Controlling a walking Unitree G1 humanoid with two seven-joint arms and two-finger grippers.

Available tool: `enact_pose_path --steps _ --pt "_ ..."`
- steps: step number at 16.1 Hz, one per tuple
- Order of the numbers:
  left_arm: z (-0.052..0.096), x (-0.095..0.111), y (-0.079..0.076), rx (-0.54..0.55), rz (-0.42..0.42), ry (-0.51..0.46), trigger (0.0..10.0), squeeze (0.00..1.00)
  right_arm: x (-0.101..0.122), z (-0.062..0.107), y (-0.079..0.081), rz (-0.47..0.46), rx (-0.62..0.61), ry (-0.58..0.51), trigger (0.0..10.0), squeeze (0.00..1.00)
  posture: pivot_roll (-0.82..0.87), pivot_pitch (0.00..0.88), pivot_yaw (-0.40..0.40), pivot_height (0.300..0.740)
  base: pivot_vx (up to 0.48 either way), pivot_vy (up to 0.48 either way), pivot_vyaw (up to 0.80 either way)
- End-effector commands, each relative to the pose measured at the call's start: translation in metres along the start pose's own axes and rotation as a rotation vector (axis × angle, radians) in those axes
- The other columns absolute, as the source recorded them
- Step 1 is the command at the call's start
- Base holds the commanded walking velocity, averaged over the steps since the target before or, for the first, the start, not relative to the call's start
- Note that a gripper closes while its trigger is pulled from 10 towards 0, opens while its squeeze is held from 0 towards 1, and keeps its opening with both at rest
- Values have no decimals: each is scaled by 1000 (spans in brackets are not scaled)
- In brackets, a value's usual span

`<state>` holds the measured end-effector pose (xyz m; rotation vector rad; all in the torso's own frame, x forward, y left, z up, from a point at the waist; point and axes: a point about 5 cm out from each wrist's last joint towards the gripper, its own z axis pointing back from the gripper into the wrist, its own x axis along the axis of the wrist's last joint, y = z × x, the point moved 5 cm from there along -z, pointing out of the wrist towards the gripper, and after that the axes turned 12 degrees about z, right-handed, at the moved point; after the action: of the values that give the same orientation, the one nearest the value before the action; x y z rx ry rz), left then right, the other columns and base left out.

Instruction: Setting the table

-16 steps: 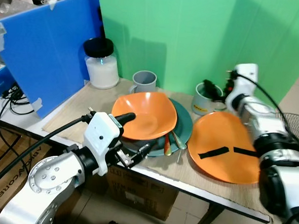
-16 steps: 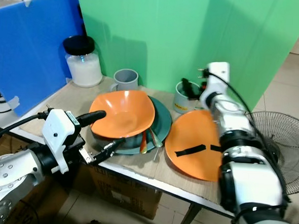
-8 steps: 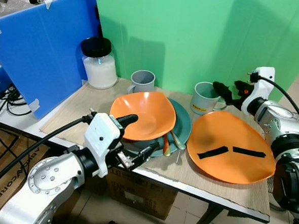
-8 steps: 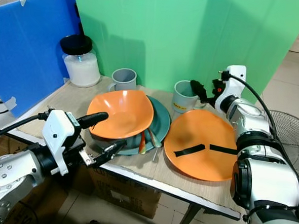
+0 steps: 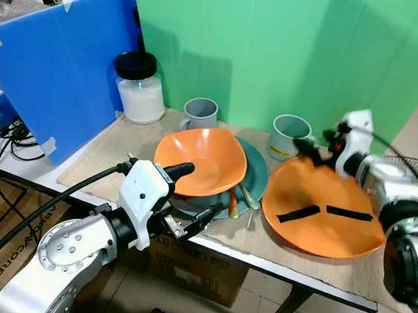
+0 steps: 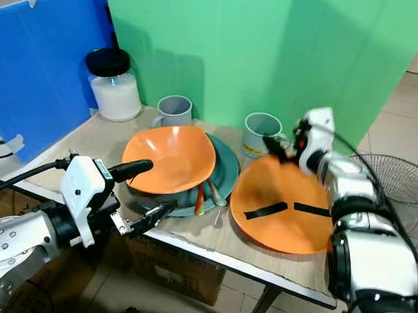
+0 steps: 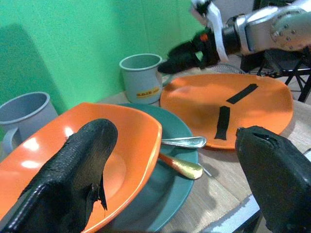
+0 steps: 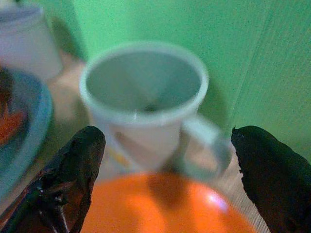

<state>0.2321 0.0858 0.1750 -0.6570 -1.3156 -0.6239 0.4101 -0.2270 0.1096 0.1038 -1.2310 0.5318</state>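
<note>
Barely started: orange bowl (image 5: 202, 159) sits stacked on teal plate (image 5: 254, 175), spoons (image 5: 240, 198) unplaced. Right pincer (image 6: 284, 152) open, facing mug (image 6: 259, 133) at 12 o'clock; left pincer (image 5: 194, 192) open, empty at the surface's near edge.

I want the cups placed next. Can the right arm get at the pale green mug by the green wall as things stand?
Probably yes: the right tool hovers open just in front of the pale green mug, over the orange plate, with nothing between them.

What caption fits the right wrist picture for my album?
Open right hand facing a pale mug beside the orange plate.
</note>
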Motion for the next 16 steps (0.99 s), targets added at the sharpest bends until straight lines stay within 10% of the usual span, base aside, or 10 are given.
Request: enact_pose_path --steps 1,9,12,16 --pt "0 2 -3 -15 -9 2 10000 235 -1 0 3 24 22 6 10000 0 10 7 36 740 0 0 0" --pt "0 2 -2 -16 -20 5 10000 243 3 -6 22 30 118 -36 10000 0 11 9 39 740 0 0 0" --pt "0 2 -2 -12 -25 6 10000 243 11 -2 20 29 168 -61 8588 0 15 10 35 740 0 0 0" --pt "-1 2 -2 -14 -27 6 10000 243 16 -5 9 55 57 -59 10000 0 8 9 38 740 0 0 0"
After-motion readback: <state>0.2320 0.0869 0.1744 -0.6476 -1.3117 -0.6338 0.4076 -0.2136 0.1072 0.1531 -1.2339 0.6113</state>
